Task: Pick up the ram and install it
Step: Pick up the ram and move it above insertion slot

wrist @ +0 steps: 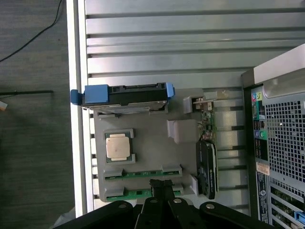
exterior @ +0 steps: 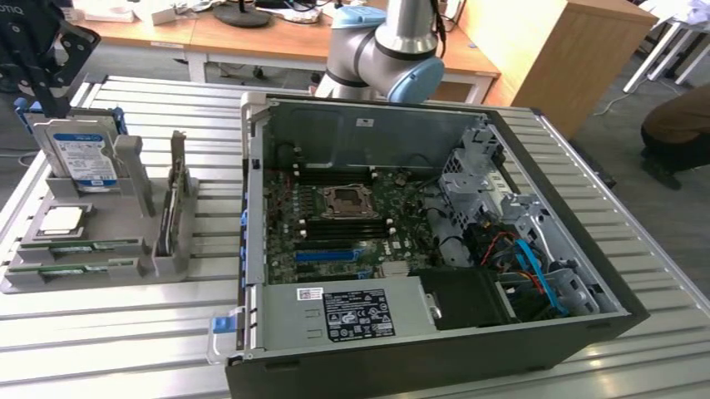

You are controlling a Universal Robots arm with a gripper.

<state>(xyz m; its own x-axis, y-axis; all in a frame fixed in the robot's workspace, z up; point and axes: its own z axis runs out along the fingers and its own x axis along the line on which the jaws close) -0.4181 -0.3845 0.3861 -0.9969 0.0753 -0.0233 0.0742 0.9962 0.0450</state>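
Two green ram sticks lie flat in slots at the front of a grey holder tray (exterior: 66, 283), one (exterior: 95, 246) just behind the other (exterior: 80, 268). The wrist view looks down on them, one ram stick (wrist: 143, 174) beside the second (wrist: 131, 193). My gripper (exterior: 50, 98) hangs high over the tray, well above the ram. In the wrist view the gripper (wrist: 162, 187) is shut with nothing between its fingers, its tips overlapping the end of the nearer stick.
The tray also carries an upright hard drive (exterior: 76, 156), a square processor (exterior: 61, 220) and a card standing on edge (exterior: 175, 195). The open computer case (exterior: 444, 332) lies at the exterior view's right of the tray, motherboard (exterior: 344, 216) exposed. The arm's base (exterior: 388, 41) stands behind it.
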